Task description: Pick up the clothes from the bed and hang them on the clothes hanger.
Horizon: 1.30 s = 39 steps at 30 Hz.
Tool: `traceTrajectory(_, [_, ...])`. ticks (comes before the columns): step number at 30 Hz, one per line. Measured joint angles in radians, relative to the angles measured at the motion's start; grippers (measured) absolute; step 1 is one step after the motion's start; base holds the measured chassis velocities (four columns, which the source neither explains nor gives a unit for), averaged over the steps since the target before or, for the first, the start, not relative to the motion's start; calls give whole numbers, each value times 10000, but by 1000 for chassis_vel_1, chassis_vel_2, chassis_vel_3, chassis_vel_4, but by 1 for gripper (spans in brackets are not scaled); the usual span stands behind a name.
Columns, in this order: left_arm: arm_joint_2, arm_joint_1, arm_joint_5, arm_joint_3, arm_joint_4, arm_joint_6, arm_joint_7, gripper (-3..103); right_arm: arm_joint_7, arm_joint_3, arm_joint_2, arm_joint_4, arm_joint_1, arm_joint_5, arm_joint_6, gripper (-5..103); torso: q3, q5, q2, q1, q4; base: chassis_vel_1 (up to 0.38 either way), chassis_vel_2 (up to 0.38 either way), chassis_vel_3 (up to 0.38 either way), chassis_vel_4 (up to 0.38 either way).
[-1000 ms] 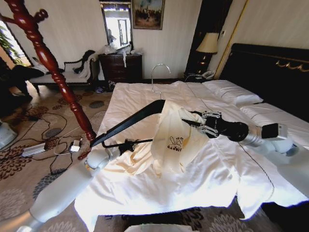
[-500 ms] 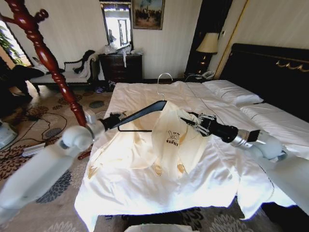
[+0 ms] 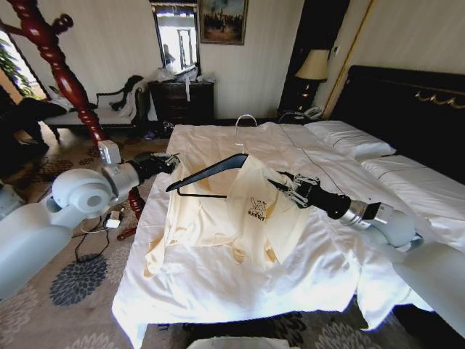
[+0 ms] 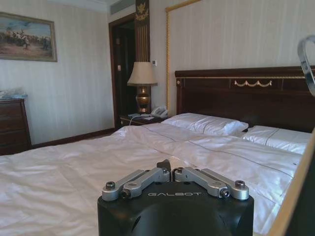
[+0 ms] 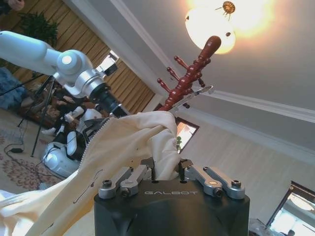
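While your left tool (image 3: 168, 161) is pinching shut on the free side of the top and your right tool (image 3: 285, 186), closed, is lifting the pale cream-yellow soft top (image 3: 251, 211) above the white-sheeted bed (image 3: 218, 283), you are risking the half-draped shoulder sliding off if the hanger tilts.

The clothes (image 3: 243, 211) have slid further along the clothes hanger (image 3: 211, 173).

The clothes (image 3: 251, 211) are pale cream-yellow with a small dark logo on the chest. The clothes hanger (image 3: 207, 173) is black with a silver hook. The bed (image 3: 240, 276) has white sheets and a dark headboard (image 3: 407, 109) with gold trim. The coat stand (image 3: 62, 80) is reddish-brown; the carpet (image 3: 73, 280) is beige with dark floral medallions.
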<state>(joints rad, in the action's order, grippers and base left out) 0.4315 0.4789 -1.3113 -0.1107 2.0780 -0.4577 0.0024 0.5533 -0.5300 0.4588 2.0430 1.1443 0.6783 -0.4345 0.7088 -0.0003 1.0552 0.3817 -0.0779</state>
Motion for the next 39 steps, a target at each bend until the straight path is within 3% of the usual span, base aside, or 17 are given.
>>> traceTrajectory(3, [117, -163, -163, -2, -38, -34, -82, 0, -446, 132, -56, 82, 117, -447, 59, 23, 0, 0, 0, 1, 1, 0, 0, 0, 0])
traceTrajectory(7, [491, -572, -396, 25, -193, -92, -140, 0, -2039, 522, -83, -98, 233, -1232, 510, 23, 0, 3, 0, 0, 0, 0, 0, 0, 0])
traceTrajectory(12, [936, -769, -492, 124, -343, -241, -199, 0, -2777, 779, -45, -360, 94, -1479, 773, 23, 2, 3, 0, 2, -3, 0, 0, 0, 0])
traceTrajectory(26, [1035, -970, -613, -12, -153, -264, -254, 0, -3458, 890, -170, -500, 193, -1766, 1120, 23, 0, 0, 0, 1, 0, 0, 0, 0, 0])
traceTrajectory(39, [1230, -804, -1356, 424, 1328, -181, -909, 0, -4274, 2360, 543, -537, -490, -1841, 1395, 23, 0, 3, 0, 1, 0, 0, 0, 0, 0])
